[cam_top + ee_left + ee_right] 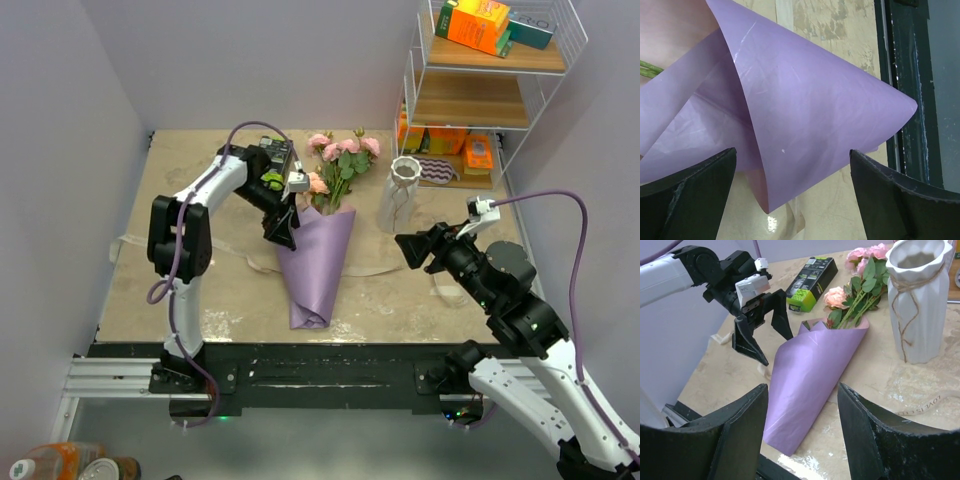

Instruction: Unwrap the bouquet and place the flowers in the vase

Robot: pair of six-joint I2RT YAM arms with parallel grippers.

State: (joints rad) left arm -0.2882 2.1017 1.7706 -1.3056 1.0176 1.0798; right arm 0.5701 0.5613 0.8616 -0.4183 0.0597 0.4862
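The bouquet lies on the table, its lilac paper cone (pixel 315 262) pointing toward the near edge and loosely rolled, with the pale pink inside showing in the left wrist view. The pink flowers (pixel 340 152) and green stems stick out of the cone's far end. My left gripper (pixel 282 228) hangs open just left of the cone's mouth (pixel 812 332), jaws wide apart over the paper (pixel 805 100) and gripping nothing. My right gripper (pixel 412 250) hovers open to the right, facing the cone (pixel 807 375). The off-white ribbed vase (pixel 402 188) stands upright right of the flowers, with twine around its neck.
A beige ribbon (pixel 920 402) lies loose on the table near the vase and under the cone. A green and black box (pixel 810 277) sits behind the left arm. A white wire shelf (pixel 480 100) with orange boxes stands at the back right. The black front rail (pixel 320 365) borders the table.
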